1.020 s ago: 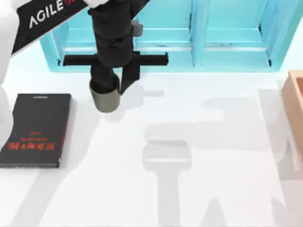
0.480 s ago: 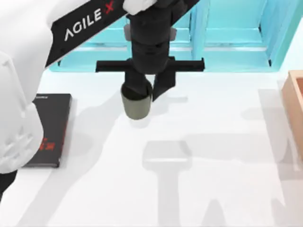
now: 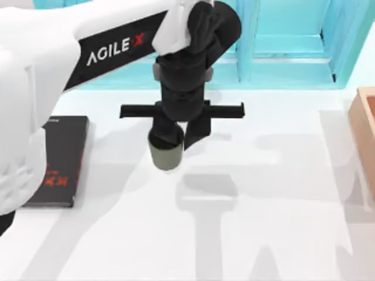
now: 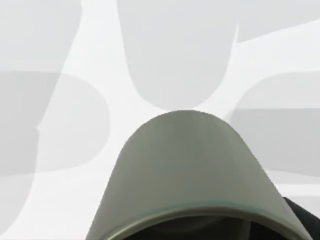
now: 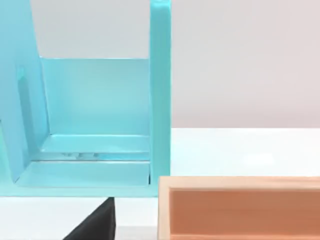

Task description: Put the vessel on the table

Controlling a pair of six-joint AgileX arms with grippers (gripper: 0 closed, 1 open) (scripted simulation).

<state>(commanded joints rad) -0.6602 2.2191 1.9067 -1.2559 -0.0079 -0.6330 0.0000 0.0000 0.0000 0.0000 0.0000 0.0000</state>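
The vessel (image 3: pixel 166 155), a small olive-green cup, is upright over the white table (image 3: pixel 275 234), left of centre and in front of the shelf. My left gripper (image 3: pixel 179 139) is shut on its rim from above, one finger inside the cup and one outside. In the left wrist view the vessel (image 4: pixel 190 170) is close below the camera, with the table (image 4: pixel 100 60) beyond it. I cannot tell whether its base touches the table. A black part of my right gripper (image 5: pixel 97 226) shows near the shelf and the wooden box.
A black book with red lettering (image 3: pixel 58 161) lies at the left, partly under my left arm. A turquoise shelf unit (image 3: pixel 281 52) (image 5: pixel 95 115) runs along the back. A wooden box (image 3: pixel 364 126) (image 5: pixel 240 210) stands at the right edge.
My left gripper carried the vessel rightwards from beside the book, then forward, away from the shelf and towards the table's middle. It has kept its hold throughout.
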